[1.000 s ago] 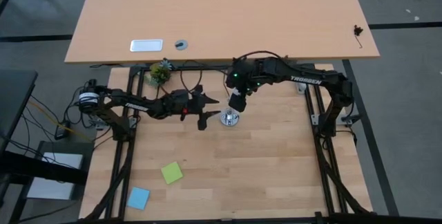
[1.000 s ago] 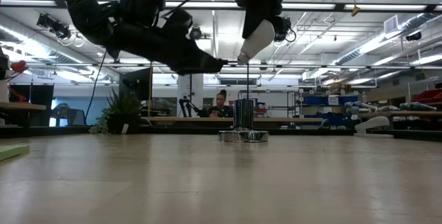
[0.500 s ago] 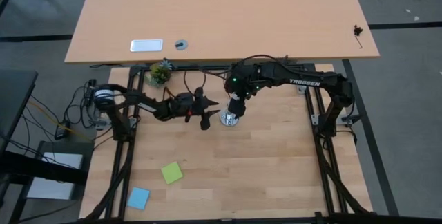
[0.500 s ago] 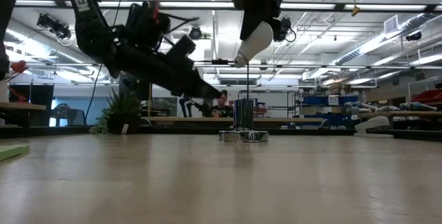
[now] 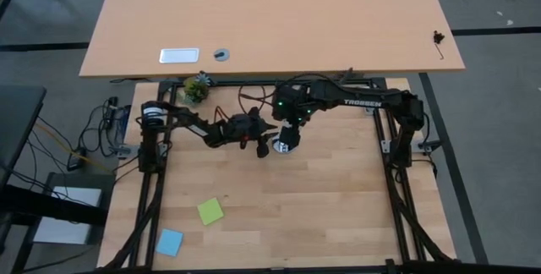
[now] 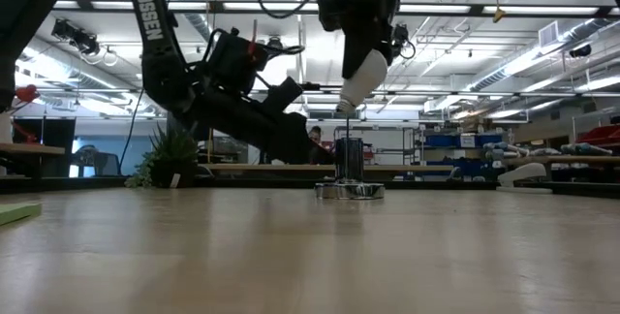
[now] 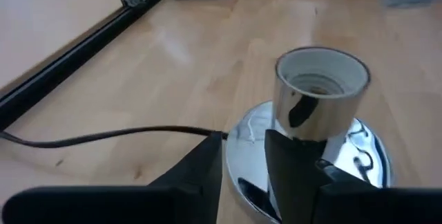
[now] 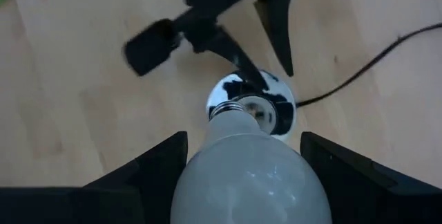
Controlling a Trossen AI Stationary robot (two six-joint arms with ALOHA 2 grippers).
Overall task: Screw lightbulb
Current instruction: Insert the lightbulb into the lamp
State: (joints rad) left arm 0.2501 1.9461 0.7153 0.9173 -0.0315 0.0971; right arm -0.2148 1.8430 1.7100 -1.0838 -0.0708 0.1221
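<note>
We are in a robotics lab or workshop: beyond the wooden bench we see an open hall with ceiling strip lights, exposed ducting, stocked shelving, other worktables, a potted plant, and a person seated at a far desk.

lightbulb: frosted white glass, matt, with a ribbed grey metal screw base
socket: polished chrome — mirror-glossy tube and disc, white inner lining
cord: black, smooth sheath
table: pale wood planks, smooth, low sheen
left gripper: dark matt plastic fingers
sticky notes: matt paper — green and blue
</note>
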